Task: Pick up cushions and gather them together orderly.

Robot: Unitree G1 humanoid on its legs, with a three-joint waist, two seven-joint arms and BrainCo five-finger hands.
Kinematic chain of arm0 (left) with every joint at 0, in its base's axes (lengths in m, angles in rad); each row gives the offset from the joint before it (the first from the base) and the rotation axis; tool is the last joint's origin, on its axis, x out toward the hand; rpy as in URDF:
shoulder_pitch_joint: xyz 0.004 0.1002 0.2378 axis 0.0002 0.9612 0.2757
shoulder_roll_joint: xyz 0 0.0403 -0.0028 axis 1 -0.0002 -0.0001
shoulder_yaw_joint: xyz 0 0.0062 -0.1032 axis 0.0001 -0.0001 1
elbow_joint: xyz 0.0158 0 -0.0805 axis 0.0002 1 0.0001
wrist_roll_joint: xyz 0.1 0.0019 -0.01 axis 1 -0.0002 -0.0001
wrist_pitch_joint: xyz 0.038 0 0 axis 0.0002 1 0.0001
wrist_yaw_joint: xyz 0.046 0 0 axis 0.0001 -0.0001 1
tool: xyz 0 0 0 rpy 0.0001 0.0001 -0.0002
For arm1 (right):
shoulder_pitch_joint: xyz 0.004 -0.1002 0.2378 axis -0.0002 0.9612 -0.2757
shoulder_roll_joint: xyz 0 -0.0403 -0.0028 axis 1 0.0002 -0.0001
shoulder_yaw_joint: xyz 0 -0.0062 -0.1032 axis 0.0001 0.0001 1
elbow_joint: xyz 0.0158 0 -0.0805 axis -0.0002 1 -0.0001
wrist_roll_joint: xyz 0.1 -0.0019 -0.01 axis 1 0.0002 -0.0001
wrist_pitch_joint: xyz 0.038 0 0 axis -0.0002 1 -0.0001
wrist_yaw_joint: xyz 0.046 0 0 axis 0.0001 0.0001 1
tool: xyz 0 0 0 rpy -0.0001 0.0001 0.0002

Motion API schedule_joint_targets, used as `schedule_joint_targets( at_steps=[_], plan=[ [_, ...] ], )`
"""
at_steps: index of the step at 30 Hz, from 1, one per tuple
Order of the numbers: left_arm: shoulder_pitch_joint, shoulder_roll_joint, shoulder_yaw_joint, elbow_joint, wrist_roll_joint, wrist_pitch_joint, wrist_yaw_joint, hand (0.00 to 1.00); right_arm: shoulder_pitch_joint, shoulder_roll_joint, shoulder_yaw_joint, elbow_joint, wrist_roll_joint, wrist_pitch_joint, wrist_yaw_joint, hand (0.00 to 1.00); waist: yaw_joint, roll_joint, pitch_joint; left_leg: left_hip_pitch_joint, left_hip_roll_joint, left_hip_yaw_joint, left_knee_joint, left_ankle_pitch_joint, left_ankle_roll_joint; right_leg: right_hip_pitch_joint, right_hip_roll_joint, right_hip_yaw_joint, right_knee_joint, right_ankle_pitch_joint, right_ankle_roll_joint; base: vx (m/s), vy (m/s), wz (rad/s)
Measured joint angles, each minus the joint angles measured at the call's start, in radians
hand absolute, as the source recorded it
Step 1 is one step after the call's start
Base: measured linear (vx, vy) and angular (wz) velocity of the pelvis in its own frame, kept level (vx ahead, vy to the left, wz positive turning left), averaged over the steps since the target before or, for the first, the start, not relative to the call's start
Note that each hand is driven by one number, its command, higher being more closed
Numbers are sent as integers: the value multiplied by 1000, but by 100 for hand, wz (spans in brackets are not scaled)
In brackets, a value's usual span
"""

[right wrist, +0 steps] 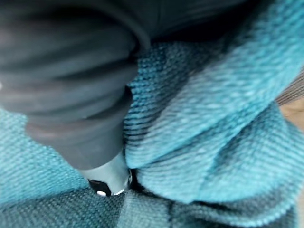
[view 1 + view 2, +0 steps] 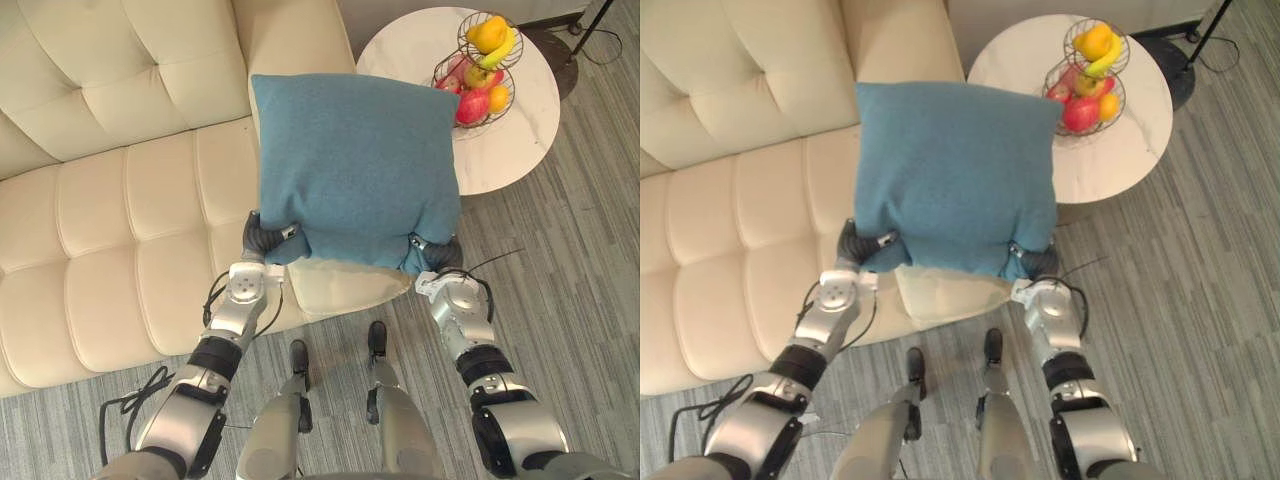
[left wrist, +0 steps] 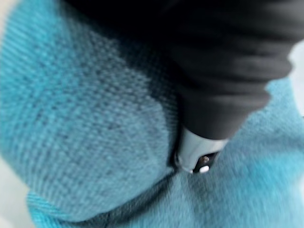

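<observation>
A cream tufted sofa point(image 2: 110, 230) stretches from the robot's 9 o'clock round to 12, standing on a grey striped floor point(image 2: 570, 290). At about 1 o'clock a round white bench point(image 2: 500, 150) stands just beside the end of the sofa.

Straight ahead at 12 o'clock, a blue cushion point(image 2: 355, 165) is held up off the seat, flat face towards the robot, its top edge level and its upper right corner overlapping the edge of the bench from where the head looks. Beneath it is the cream front end of the sofa's arm.

On the bench, at its 12 o'clock side, sits a two-tier wire fruit basket point(image 2: 480, 75), with yellow fruit on top and red and orange fruit below.

The left hand point(image 2: 262, 238) grips the blue cushion at its 7 o'clock corner and the right hand point(image 2: 440, 252) grips it at 5 o'clock. In both wrist views the blue cloth is bunched tight around a finger pressed into it.
</observation>
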Motion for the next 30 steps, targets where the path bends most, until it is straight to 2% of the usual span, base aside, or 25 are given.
schedule_joint_targets(
  at_steps=[3, 6, 12, 14, 18, 19, 24, 27, 30],
  plan=[
    [113, -17, -3, -98, 0, 0, -7, 100, 136, 8, 6, -113, -15, 1, 17, 100, -3, 0, -2, 69, 10, -2, -3, -13, -4, 65, 10, 6, 0, -5, 5, 53, -13, -7],
    [224, -32, -5, -179, 0, 0, -26, 100, 276, 35, 5, -222, -47, 1, 31, 100, -7, -9, -15, 118, 5, -6, -3, -30, -6, 119, 4, 9, 0, -42, 9, 41, 0, 5],
    [434, -42, -14, -327, -18, 1, -55, 100, 525, 113, 5, -416, -80, 3, 71, 100, -10, -8, -98, 179, 10, -17, -18, -36, -10, 178, 9, -7, 0, -65, 7, 42, -17, 4],
    [517, -62, -17, -391, -51, 1, -71, 100, 615, 135, 10, -519, -88, 3, 89, 100, -7, -9, -145, 210, 10, -21, -33, -38, -9, 205, 9, -14, 0, -77, 7, 46, -12, 6],
    [611, -84, -21, -472, -73, 1, -73, 100, 699, 149, 35, -624, -90, 1, 101, 100, -2, -12, -198, 244, 11, -21, -38, -44, -9, 241, 8, -25, 0, -86, 8, 33, -3, 4],
    [634, -87, -25, -488, -82, 0, -75, 100, 723, 157, 36, -646, -108, 1, 103, 100, 0, -13, -228, 243, 11, -23, -38, -45, -9, 242, 7, -32, 0, -89, 10, 2, -5, 5],
    [700, -87, -43, -514, -89, -5, -91, 100, 794, 160, 38, -694, -168, -2, 103, 100, 6, -11, -275, 278, 7, -53, -44, -54, -10, 296, 2, -59, 0, -112, 9, -21, -3, 15],
    [716, -87, -53, -514, -89, -6, -91, 100, 804, 158, 38, -695, -190, -10, 100, 100, 6, -11, -288, 277, 3, -81, -52, -56, -14, 309, -5, -88, 0, -122, 9, -22, 1, 36],
    [711, -87, -71, -514, -89, -5, -91, 100, 796, 150, 38, -695, -221, -21, 58, 100, 9, -13, -285, 219, -6, -162, -13, -48, -20, 310, -18, -171, 13, -129, 15, -35, -3, 90]
  ],
)
